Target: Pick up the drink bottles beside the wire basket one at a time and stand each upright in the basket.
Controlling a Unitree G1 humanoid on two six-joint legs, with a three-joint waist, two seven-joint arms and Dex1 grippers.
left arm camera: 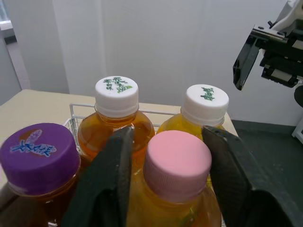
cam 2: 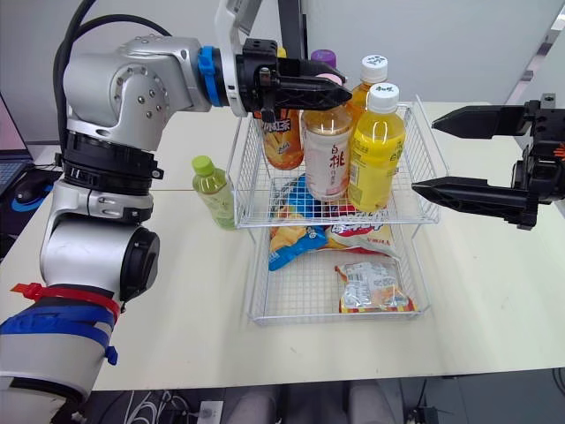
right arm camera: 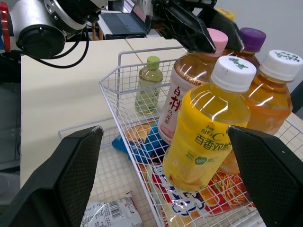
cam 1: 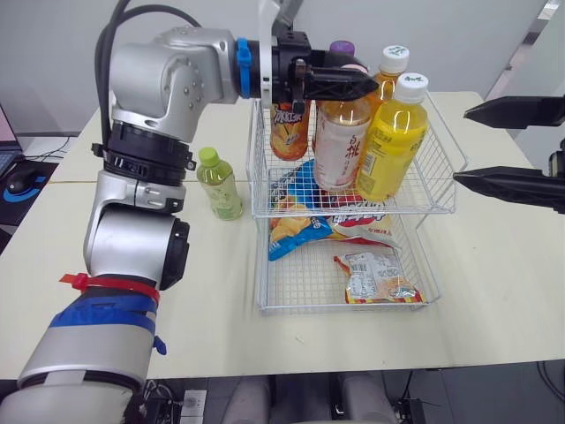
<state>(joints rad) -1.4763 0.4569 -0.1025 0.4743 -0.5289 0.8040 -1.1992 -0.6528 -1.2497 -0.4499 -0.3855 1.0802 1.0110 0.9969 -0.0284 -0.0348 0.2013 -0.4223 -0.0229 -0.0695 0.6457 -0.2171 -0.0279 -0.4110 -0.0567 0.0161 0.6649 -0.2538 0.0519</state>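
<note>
Left gripper (cam 1: 369, 81): over the upper tier, its black fingers (left arm camera: 111, 189) parted narrowly either side of the pink cap. A slit of gap shows on one side, and it is gripping nothing.
Pink-capped clear plastic bottle of amber tea (cam 1: 340, 141): upright near the middle of the upper tier, close beside the yellow one.
Neighbours: yellow drink bottle with white cap (cam 1: 393, 146) at the front right, orange drink bottle with white cap (cam 1: 388, 66) behind it, purple-capped bottle (cam 1: 342, 48) at the back. All are upright and packed close, with little room between caps.
Two-tier white wire basket (cam 1: 446, 190): mid-table; the lower tier's front rim juts out past the upper tier's.
Lower tier: blue-and-orange crisp bag (cam 1: 296, 231) partly under the upper tier, silver-and-red snack packet (cam 1: 378, 276) flat in front.
Small pale-green bottle with green cap (cam 1: 219, 184): upright on the table, just beside the basket's left wall, close to the left arm's elbow.
Right gripper (cam 2: 425, 155): spread wide and empty, near the upper tier's right wall.
Open room: bare beige table (cam 1: 494, 291) right of the basket and in front of it to the near edge. There is also a bare strip left of the green bottle.
</note>
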